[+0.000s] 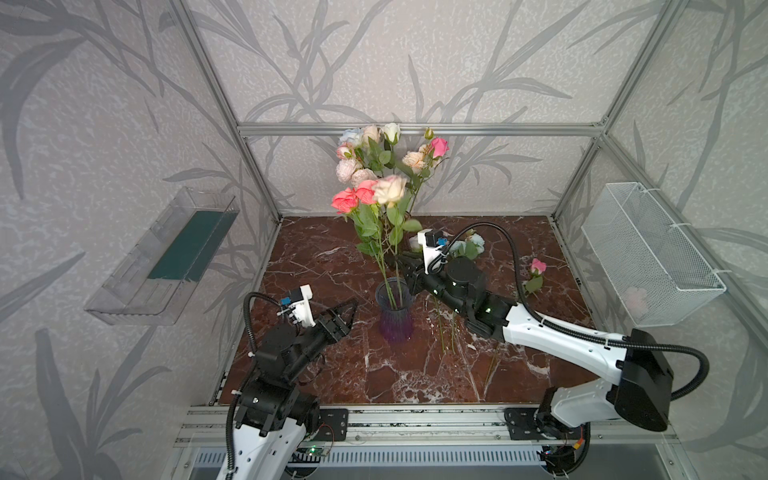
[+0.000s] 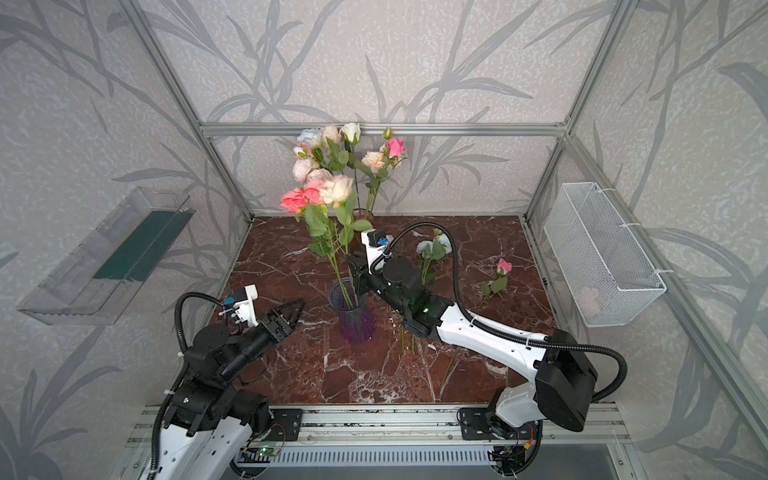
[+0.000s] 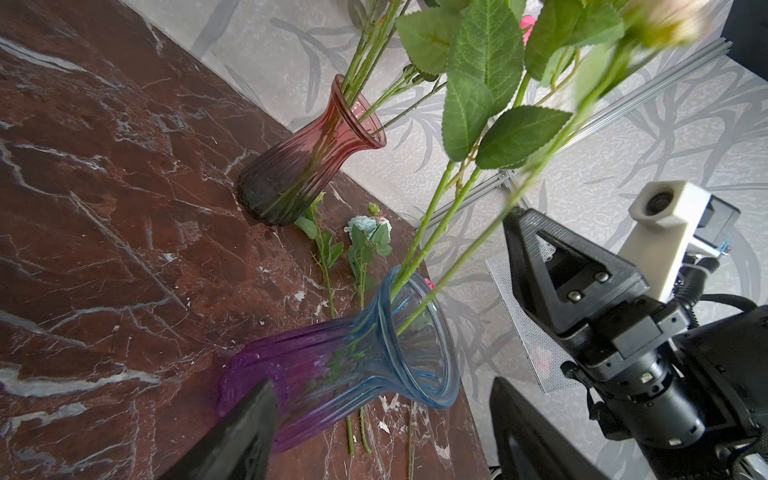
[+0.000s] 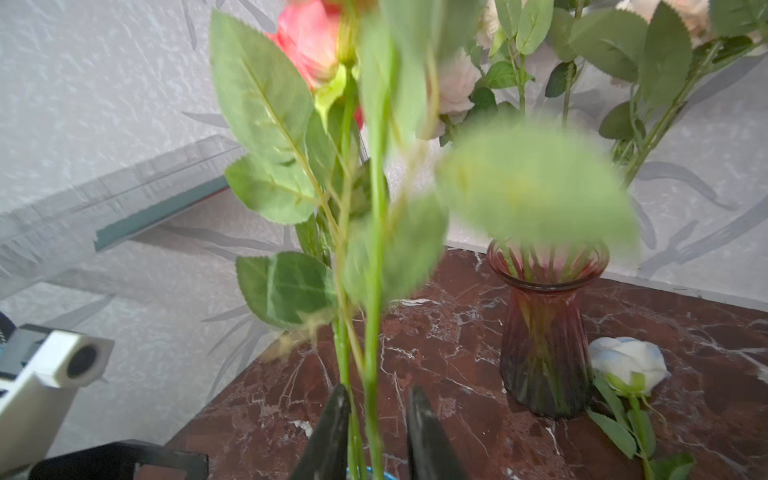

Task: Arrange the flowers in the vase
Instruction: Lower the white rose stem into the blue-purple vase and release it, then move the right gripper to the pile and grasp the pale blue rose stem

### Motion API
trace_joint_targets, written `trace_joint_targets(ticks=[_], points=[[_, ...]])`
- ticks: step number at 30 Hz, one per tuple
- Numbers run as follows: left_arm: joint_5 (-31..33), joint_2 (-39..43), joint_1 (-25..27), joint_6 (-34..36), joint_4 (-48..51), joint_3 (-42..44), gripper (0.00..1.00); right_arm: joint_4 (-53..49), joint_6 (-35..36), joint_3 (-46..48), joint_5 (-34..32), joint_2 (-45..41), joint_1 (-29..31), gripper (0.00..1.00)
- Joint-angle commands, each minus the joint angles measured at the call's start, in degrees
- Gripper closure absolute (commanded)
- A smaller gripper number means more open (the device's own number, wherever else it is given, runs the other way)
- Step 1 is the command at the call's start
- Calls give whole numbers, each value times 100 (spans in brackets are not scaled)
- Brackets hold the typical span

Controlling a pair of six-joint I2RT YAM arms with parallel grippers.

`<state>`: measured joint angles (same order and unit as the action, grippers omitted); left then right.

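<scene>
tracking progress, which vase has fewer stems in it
The blue-and-purple vase near the middle of the table: only three stems stand in it. The red vase behind it holds a much fuller bunch.

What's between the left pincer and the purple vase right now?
Nothing; just a bare strip of marble tabletop lies between the open left pincer and the purple vase, in both top views.

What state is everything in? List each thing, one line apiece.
purple-blue vase: upright, three stems inside.
red vase: upright, full of flowers.
coral roses: standing in the purple-blue vase.
cream rose: stem in the purple-blue vase.
left pincer: open, empty.
right pincer: open around the cream rose's stem.
pale-blue rose: lying on the table.
pink rose: lying on the table.
</scene>
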<state>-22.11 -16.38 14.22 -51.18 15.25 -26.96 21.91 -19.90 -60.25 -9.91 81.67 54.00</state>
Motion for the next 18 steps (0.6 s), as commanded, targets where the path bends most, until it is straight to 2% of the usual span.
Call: trace_joint_targets(ticks=[1,8,12,15,18], points=[[-37,-104,21,-32,-252,-46,19,-137,-84,-208,-230,-216,40,68],[-241,-394,24,-82,-556,-107,19,-448,-2,20,-245,-818,73,68],[-453,-497,20,79,-548,-237,19,-973,258,122,-600,-1254,6,67],[-478,-372,26,185,-374,-292,20,-1717,-5,188,-452,-1421,-546,67],[-211,-174,23,415,239,-349,20,-2690,-374,27,291,-1160,-1565,67]])
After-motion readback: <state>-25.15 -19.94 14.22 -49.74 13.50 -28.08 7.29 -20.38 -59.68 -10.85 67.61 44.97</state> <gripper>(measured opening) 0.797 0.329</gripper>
